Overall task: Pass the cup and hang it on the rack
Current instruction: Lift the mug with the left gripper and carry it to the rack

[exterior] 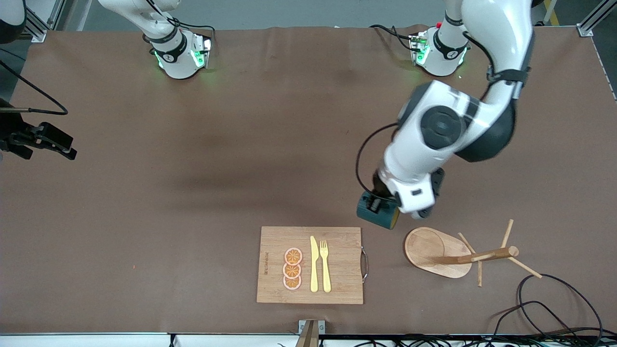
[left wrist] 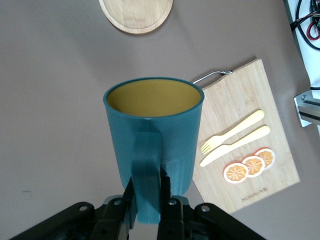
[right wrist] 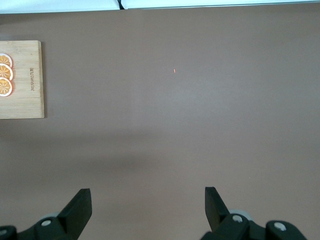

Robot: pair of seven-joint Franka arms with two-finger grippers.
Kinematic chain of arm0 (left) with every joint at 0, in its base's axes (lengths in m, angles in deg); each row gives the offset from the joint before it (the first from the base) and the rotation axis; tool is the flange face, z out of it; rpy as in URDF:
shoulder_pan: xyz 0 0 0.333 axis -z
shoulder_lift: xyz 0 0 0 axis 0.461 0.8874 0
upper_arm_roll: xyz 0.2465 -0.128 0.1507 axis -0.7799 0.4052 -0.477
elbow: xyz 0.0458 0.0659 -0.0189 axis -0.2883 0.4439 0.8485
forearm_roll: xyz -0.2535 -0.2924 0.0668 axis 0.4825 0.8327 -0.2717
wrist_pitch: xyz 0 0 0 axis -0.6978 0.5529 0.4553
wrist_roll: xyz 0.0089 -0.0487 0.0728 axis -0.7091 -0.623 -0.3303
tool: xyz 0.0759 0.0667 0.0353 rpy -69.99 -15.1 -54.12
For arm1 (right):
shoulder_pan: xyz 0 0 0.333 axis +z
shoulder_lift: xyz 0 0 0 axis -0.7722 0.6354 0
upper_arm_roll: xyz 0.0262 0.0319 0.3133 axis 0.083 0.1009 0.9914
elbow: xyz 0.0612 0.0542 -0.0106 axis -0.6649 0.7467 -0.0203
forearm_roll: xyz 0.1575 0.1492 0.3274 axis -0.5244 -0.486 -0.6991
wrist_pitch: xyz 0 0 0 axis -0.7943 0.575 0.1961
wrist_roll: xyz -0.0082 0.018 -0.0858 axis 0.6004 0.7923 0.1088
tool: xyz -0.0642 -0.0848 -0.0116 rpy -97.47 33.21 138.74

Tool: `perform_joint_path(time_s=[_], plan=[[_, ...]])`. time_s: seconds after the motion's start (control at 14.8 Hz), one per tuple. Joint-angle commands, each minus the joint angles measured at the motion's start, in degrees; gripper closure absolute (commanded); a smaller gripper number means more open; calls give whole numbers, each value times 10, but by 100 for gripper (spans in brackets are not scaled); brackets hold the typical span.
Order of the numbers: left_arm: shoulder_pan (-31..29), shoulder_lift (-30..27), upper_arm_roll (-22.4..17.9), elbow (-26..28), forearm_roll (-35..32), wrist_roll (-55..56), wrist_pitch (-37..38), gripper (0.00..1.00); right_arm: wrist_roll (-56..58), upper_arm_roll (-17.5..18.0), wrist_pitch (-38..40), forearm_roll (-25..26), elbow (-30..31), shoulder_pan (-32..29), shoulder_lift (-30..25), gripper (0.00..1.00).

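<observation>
Over the brown table [exterior: 193,168], the left gripper [exterior: 381,205] clamps the teal cup [exterior: 377,212] by its handle just above the wooden rack [exterior: 436,250] and bamboo cutting board [exterior: 337,265]; its wrist view shows the handle [left wrist: 147,187] pinched, while the right gripper [right wrist: 147,205] waits, spread wide.

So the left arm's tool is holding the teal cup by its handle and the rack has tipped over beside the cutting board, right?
Not quite: the rack stands upright on its base in the front view. The left tool does grip the cup by its handle, beside the cutting board.
</observation>
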Motion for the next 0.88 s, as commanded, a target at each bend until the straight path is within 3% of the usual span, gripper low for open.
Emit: perform_joint_path(time_s=[0.0,0.41,0.81], plan=[[-48,-7,6,-1,76,-53,0,99,3,3,-4,-2,14,-5,-15,0],[-143,-10,5,-1,218,-166,1,99,3,3,-4,-2,14,-5,-15,0],[-197,-4,3,-1,320,-169,-40,99,4,3,-3,-2,14,-5,-15,0]])
